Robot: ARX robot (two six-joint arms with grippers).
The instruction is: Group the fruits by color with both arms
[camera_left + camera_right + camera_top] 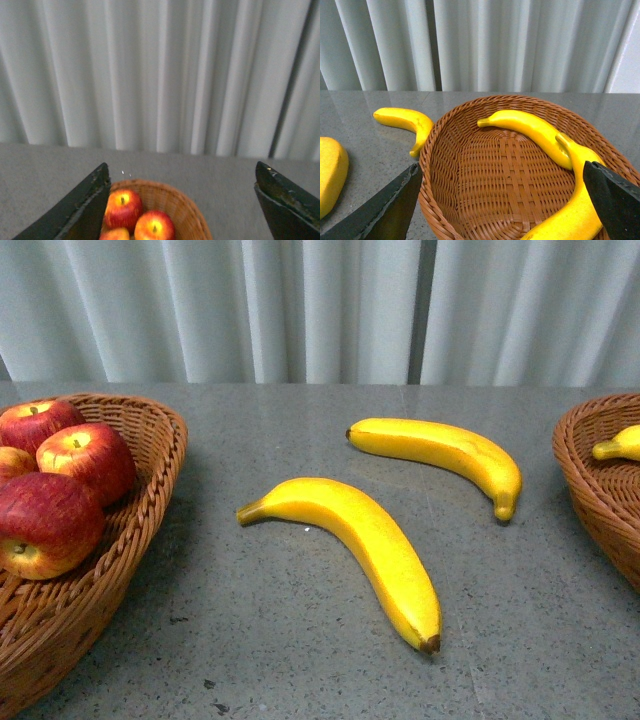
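Several red apples (85, 460) lie in a wicker basket (150, 500) at the left. Two yellow bananas lie on the grey table, a near one (360, 540) and a far one (450, 455). Neither arm shows in the front view. My left gripper (181, 170) is open and empty above the apple basket (182, 202), with apples (122, 207) below it. My right gripper (501, 167) is open and empty above the right basket (435, 150), which holds two bananas (530, 127) (580, 200). The far table banana (405, 120) lies just outside that basket's rim.
The right basket (600, 490) stands at the table's right edge with a banana tip (620, 445) showing. A pale curtain (320, 310) hangs behind the table. The near banana's end (330, 175) shows in the right wrist view.
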